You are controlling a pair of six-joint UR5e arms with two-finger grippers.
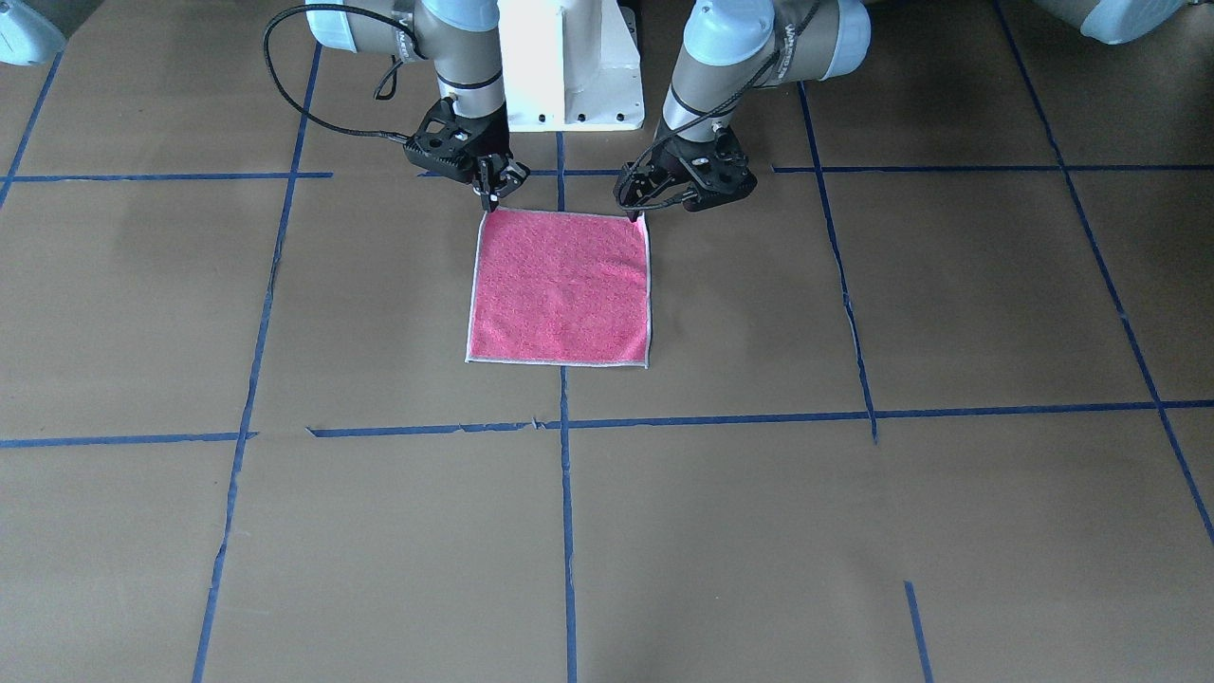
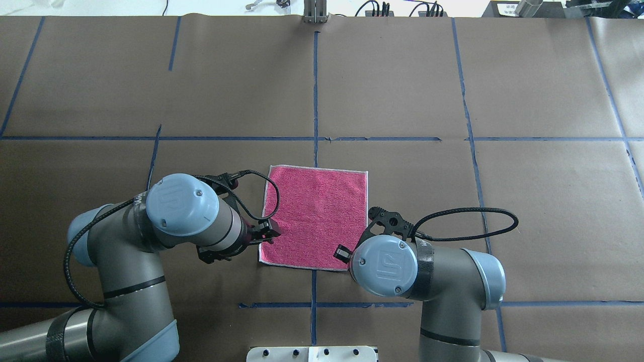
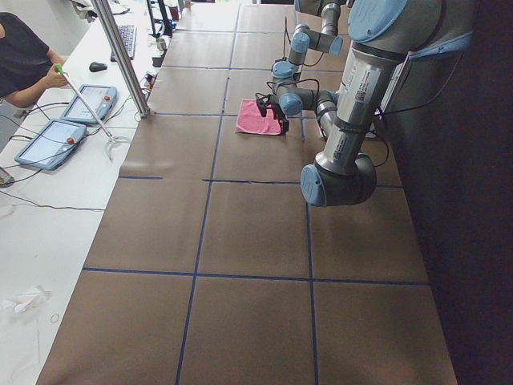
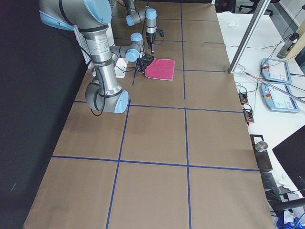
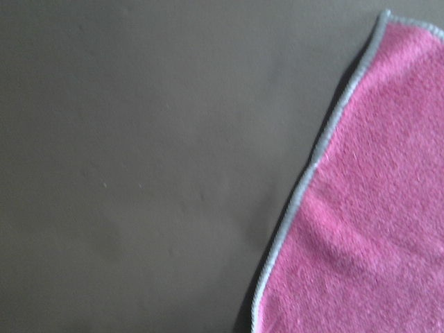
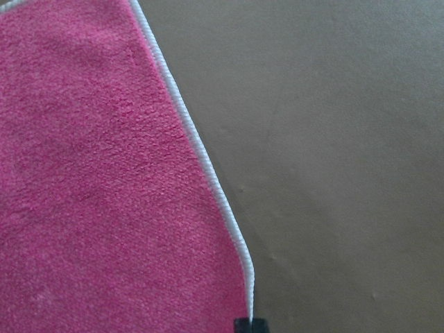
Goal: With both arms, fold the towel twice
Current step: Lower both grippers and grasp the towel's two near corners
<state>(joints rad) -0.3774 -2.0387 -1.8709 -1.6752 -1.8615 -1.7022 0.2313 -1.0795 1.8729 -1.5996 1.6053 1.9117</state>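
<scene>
The towel [image 1: 560, 285] lies flat on the brown table, pink face up, with a whitish border. It also shows in the overhead view [image 2: 317, 216]. My left gripper [image 1: 638, 214] is open above the towel's near corner on my left side, and the corner rises slightly. It sits at the towel's left edge in the overhead view [image 2: 269, 234]. My right gripper [image 1: 491, 201] is shut on the other near corner, also seen from overhead [image 2: 343, 252]. In the right wrist view the towel's edge [image 6: 208, 173] runs up to a black fingertip [image 6: 250, 325]. The left wrist view shows the towel [image 5: 374, 208] wrinkled, with no fingers.
The white pedestal base [image 1: 569, 66] stands just behind the towel. Blue tape lines [image 1: 566, 531] cross the brown paper table. A metal pole [image 3: 120, 56] and a side table with tablets [image 3: 52, 140] and an operator [image 3: 24, 56] are beyond the far edge.
</scene>
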